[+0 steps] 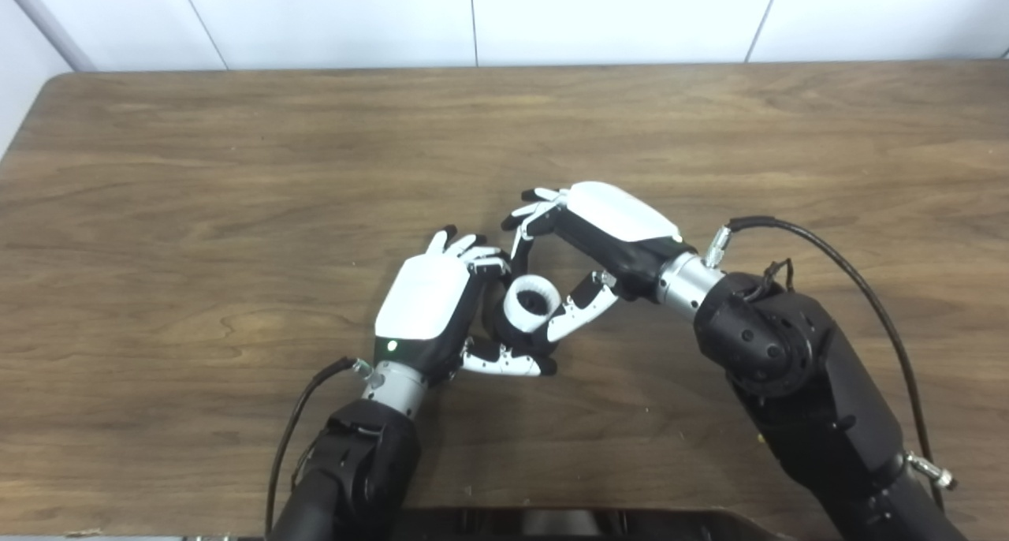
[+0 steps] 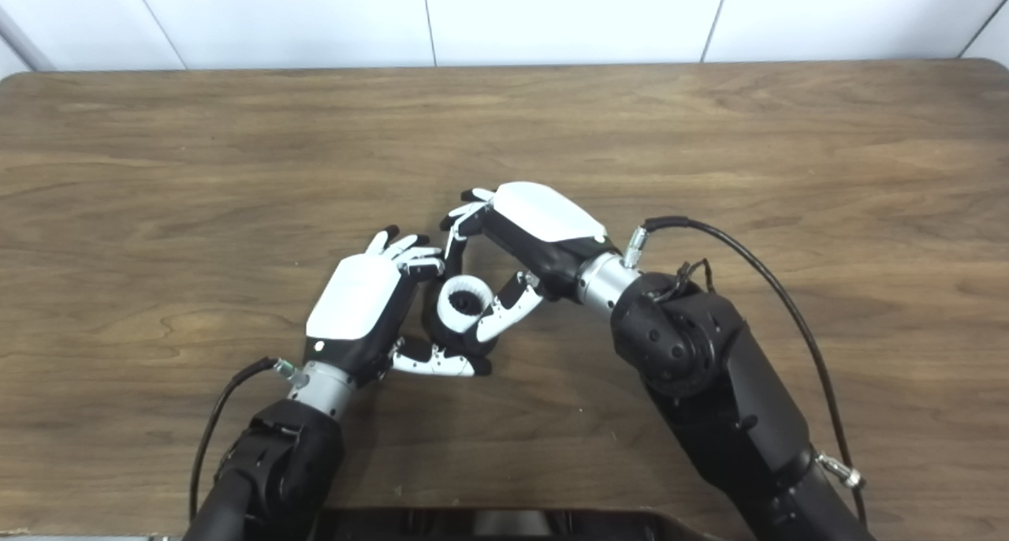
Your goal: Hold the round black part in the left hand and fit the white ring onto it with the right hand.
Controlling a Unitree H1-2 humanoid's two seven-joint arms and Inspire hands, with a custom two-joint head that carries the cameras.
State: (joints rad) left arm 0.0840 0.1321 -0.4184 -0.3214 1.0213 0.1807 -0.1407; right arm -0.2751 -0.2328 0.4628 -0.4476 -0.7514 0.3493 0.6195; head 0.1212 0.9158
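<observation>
My left hand [image 1: 430,308] is shut on the round black part [image 1: 502,330], with its thumb under the part's near side. The white ring [image 1: 531,301] sits on top of the black part, its dark opening facing up. My right hand [image 1: 587,245] reaches in from the right. Its thumb [image 1: 582,314] lies against the ring's right side and a fingertip [image 1: 516,249] comes down at the ring's far side, so it pinches the ring. Most of the black part is hidden by the ring and the fingers. Both hands rest low over the table [image 1: 236,210].
The wooden table reaches to a white wall at the back. A black cable [image 1: 851,281] loops from the right wrist, and another [image 1: 295,419] runs from the left wrist. A dark edge of the robot's body [image 1: 552,521] shows at the bottom.
</observation>
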